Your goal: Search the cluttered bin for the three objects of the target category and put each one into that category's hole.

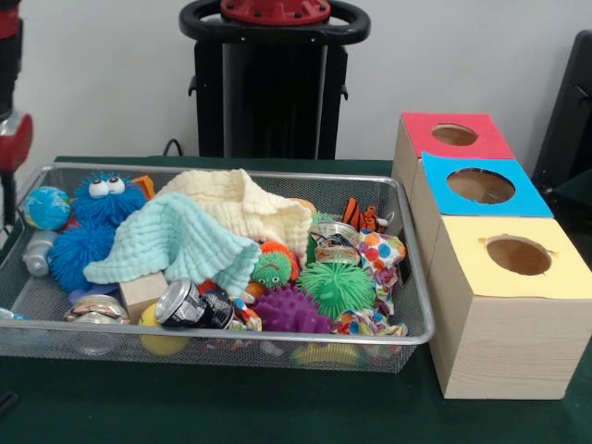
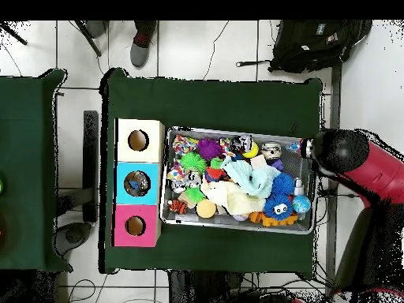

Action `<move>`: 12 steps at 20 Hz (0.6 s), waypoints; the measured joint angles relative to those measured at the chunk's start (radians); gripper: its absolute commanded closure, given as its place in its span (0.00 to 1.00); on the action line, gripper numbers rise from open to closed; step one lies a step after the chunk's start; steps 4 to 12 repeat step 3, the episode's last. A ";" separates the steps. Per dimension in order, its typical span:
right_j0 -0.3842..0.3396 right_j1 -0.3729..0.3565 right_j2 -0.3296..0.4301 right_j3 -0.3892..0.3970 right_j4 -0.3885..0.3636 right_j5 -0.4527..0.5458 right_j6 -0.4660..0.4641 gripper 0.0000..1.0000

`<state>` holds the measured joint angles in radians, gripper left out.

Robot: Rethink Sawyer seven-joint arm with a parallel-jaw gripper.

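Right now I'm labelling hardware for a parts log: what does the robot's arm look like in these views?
The arm is a thick rounded red shell ending in a bulbous black joint in the overhead view. The front view shows only a red-and-black sliver of it. No cable or marking is discernible.

Low front camera close across the mesh bin [image 1: 407, 268]; overhead straight down, both sharing bin [image 2: 308, 225] and boxes [image 1: 504, 305].

One wire mesh bin [image 1: 407, 268] at frame centre-left; three wooden boxes at right, one each topped red [image 1: 453, 136], blue [image 1: 481, 185] and yellow [image 1: 518, 256], one hole apiece. In the bin: two cloths, cream [image 1: 245, 208] and mint [image 1: 171, 242]; two blue fuzzy balls [image 1: 106, 199]; one green spiky ball [image 1: 338, 287]; one purple spiky ball [image 1: 289, 310]; one globe ball [image 1: 46, 208].
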<state>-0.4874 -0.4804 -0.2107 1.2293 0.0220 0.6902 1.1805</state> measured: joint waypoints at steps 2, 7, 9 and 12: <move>0.020 -0.022 -0.016 0.037 0.000 -0.007 0.018 0.00; 0.040 -0.045 -0.026 0.079 0.000 -0.030 0.041 0.00; 0.040 -0.045 -0.026 0.079 0.000 -0.030 0.041 0.00; 0.040 -0.045 -0.026 0.079 0.000 -0.030 0.041 0.00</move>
